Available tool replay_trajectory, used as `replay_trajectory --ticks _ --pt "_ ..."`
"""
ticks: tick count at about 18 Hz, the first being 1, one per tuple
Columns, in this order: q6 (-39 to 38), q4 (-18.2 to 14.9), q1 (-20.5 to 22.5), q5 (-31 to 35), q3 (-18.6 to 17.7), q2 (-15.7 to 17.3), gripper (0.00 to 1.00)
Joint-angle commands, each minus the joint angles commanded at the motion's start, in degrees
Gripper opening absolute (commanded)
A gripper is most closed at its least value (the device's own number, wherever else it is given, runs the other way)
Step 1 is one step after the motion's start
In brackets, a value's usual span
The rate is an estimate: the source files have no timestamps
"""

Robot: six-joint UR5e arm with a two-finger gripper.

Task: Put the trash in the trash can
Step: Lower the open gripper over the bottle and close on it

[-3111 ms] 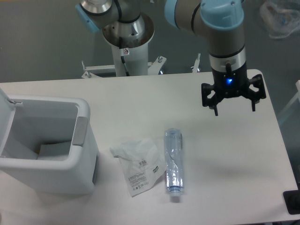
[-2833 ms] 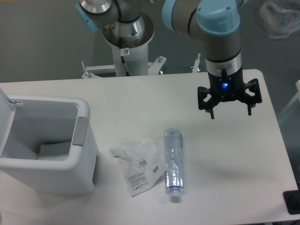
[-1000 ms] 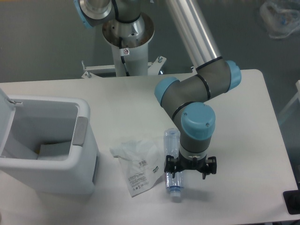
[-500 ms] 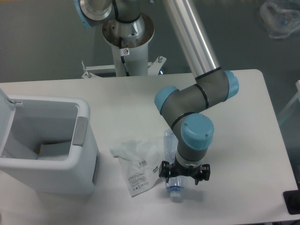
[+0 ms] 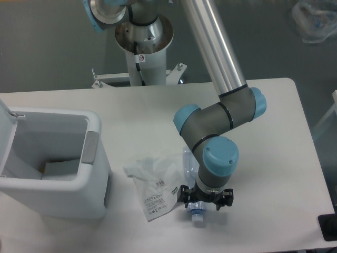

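Observation:
A clear plastic bottle [image 5: 195, 212] lies on the white table, pale cap toward the front edge; most of its body is hidden beneath my wrist. My gripper [image 5: 205, 198] is low over its cap end, open, with a black finger on either side of it. Just left of the bottle, a wrinkly white plastic bag [image 5: 156, 185] with black print lies flat. The white trash can [image 5: 93, 166] stands at the table's left with its lid [image 5: 5, 113] swung open; something pale lies at its bottom.
The arm's white pedestal [image 5: 143, 43] rises behind the table's far edge. A black object [image 5: 327, 226] sits off the front right corner. Another clear bag [image 5: 315, 21] lies beyond the table at top right.
The arm swung from above the table's right side down onto the bottle. In the last second the gripper slid a little left and lower around it. Bottle and bag have stayed put.

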Motion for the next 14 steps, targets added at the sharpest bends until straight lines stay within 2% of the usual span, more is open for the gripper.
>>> replay_trajectory --ticks 2,8,14 --pt "-0.2 0.0 0.0 0.0 0.0 0.1 0.86" --pt "0.0 0.0 -0.1 0.1 -0.5 0.3 0.84" --pt "-0.1 -0.1 -0.1 0.0 -0.5 0.6 0.66"
